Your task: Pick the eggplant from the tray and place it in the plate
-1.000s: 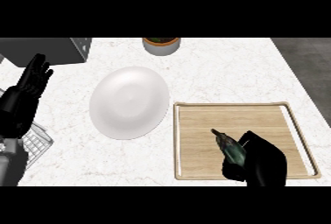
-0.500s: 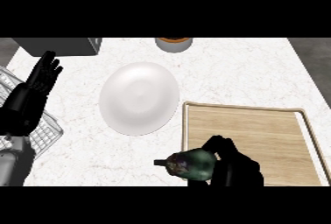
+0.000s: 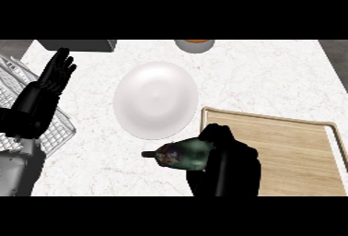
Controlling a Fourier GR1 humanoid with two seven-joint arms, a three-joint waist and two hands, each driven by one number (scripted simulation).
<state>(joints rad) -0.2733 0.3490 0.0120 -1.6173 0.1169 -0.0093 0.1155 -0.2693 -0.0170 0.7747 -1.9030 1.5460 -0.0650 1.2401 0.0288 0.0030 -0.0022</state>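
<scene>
Right robot hand (image 3: 228, 161), curled around the eggplant (image 3: 182, 154), has carried it off the tray (image 3: 292, 143); the plate (image 3: 156, 99) lies just beyond.

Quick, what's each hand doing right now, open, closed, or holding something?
Left hand: open, fingers up, resting at the view's left edge, holding nothing.
Right hand: shut on the eggplant, just below the plate.

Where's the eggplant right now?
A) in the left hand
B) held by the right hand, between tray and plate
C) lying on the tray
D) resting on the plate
B: the right hand curls round the eggplant, left of the tray and just below the plate.
</scene>
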